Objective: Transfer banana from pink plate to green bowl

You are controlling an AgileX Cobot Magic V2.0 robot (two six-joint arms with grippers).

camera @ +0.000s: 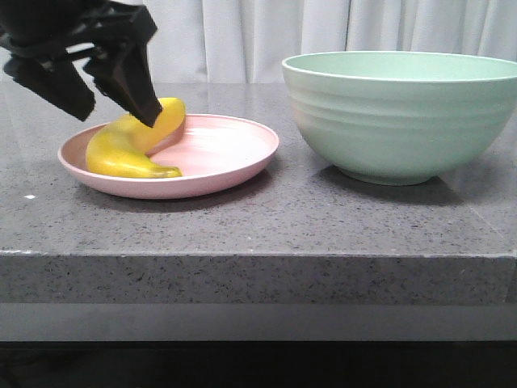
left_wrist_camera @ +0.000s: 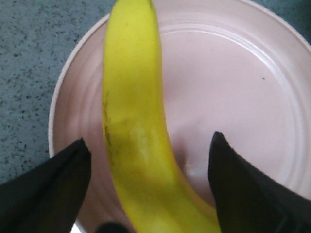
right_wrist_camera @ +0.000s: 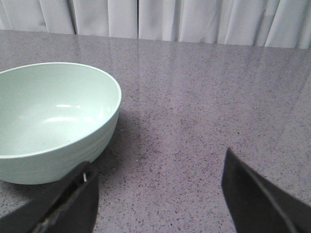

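The yellow banana lies in the left half of the pink plate on the grey stone counter. My left gripper hangs open just above the banana, one finger on each side of it. In the left wrist view the banana runs between the two black fingertips with gaps on both sides, on the pink plate. The green bowl stands empty to the right of the plate. My right gripper is open over bare counter beside the green bowl; it is out of the front view.
A white curtain hangs behind the counter. The counter's front edge runs across the front view.
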